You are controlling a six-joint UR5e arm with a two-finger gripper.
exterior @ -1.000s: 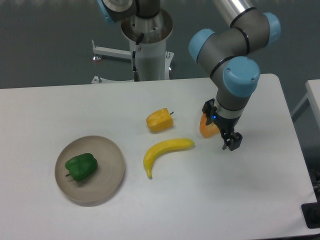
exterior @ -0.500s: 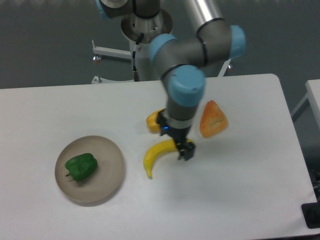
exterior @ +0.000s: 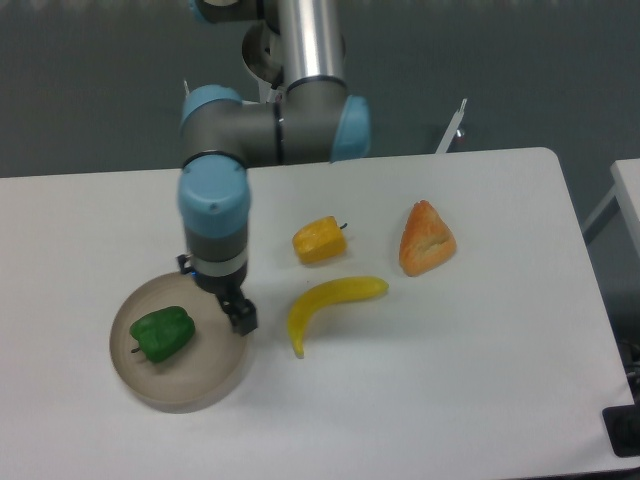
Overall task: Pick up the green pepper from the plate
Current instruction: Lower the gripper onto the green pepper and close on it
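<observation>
The green pepper (exterior: 162,334) lies on the left half of the beige plate (exterior: 214,296), its dark stem pointing to the lower left. My gripper (exterior: 240,316) hangs over the plate's right edge, a short way right of the pepper and not touching it. Its jaws look open and hold nothing.
A yellow-orange pepper (exterior: 320,240) sits at the table's middle, with a banana (exterior: 330,304) just in front of it. An orange wedge-shaped food item (exterior: 426,240) lies further right. The arm's base column (exterior: 300,50) stands at the back edge.
The arm has swung left across the table, from beside the orange wedge, over the banana, to the plate's right edge. No object has moved.
</observation>
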